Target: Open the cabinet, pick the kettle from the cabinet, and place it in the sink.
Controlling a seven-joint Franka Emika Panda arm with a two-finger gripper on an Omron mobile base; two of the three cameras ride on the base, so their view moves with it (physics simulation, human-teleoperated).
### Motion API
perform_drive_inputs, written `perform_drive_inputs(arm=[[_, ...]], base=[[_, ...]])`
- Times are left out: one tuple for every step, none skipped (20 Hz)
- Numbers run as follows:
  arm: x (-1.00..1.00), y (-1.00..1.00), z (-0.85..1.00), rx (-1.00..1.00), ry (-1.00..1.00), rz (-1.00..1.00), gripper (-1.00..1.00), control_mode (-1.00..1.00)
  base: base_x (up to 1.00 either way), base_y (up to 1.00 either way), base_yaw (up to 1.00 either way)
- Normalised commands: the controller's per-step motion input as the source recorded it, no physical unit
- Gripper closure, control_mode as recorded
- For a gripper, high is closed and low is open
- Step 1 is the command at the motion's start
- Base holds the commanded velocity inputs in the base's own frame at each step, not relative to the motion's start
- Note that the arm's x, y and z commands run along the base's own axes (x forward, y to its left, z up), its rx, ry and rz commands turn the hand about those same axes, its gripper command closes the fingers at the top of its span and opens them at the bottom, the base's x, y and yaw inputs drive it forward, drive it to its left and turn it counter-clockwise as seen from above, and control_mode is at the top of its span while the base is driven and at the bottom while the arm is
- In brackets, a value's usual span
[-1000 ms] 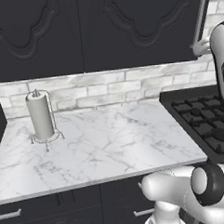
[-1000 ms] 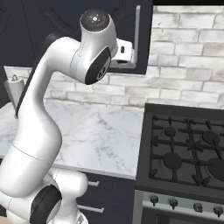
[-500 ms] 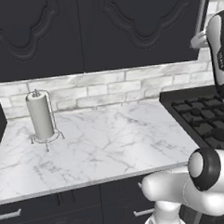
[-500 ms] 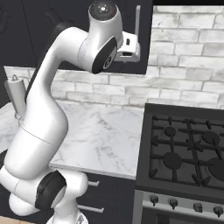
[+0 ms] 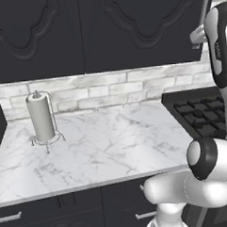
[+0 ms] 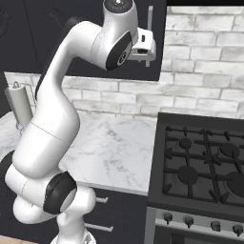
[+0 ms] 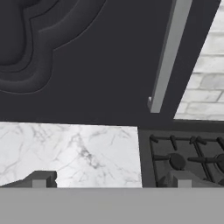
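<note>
The cabinet (image 5: 144, 29) is the tall black upper unit with a curved raised door panel; its door (image 7: 87, 65) is shut. Its long silver bar handle (image 5: 203, 11) (image 6: 150, 21) (image 7: 168, 57) runs down the door's right edge. My gripper (image 5: 198, 35) (image 6: 147, 50) (image 7: 110, 179) is raised in front of the door's lower right part, close to the handle's lower end. It is open with nothing between its fingertips (image 7: 41, 178). The kettle is hidden. The sink is out of view.
A paper towel holder (image 5: 41, 118) (image 6: 19, 107) stands at the left of the white marble counter (image 5: 112, 143). A black gas stove (image 5: 200, 113) (image 6: 200, 162) (image 7: 183, 157) adjoins the counter on the right. Black base drawers (image 5: 68, 202) run below.
The arm has lifted the hand higher and a little closer to the cabinet's handle. The jaws have stayed open.
</note>
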Motion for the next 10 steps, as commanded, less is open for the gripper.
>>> perform_drive_inputs(arm=[[0.21, -0.2, 0.0, 0.0, -0.02, 0.0, -1.0, -1.0], [0.24, -0.14, 0.0, 0.0, -0.04, 0.0, -1.0, -1.0], [0.26, -0.12, 0.0, 0.0, -0.04, 0.0, -1.0, -1.0], [0.29, -0.11, 0.0, 0.0, -0.03, 0.0, -1.0, -1.0], [0.31, -0.11, 0.0, 0.0, -0.03, 0.0, -1.0, -1.0], [0.31, -0.1, 0.0, 0.0, -0.02, 0.0, -1.0, -1.0], [0.33, -0.11, 0.0, 0.0, 0.0, 0.0, -1.0, -1.0], [0.34, -0.08, 0.0, 0.0, 0.0, 0.0, -1.0, -1.0], [0.35, -0.06, 0.0, 0.0, 0.0, 0.0, -1.0, -1.0], [0.35, -0.07, 0.0, 0.0, 0.0, 0.0, -1.0, -1.0]], base=[[0.0, 0.0, 0.0], [0.0, 0.0, 0.0], [0.0, 0.0, 0.0], [0.0, 0.0, 0.0], [0.0, 0.0, 0.0], [0.0, 0.0, 0.0], [0.0, 0.0, 0.0], [0.0, 0.0, 0.0], [0.0, 0.0, 0.0], [0.0, 0.0, 0.0]])
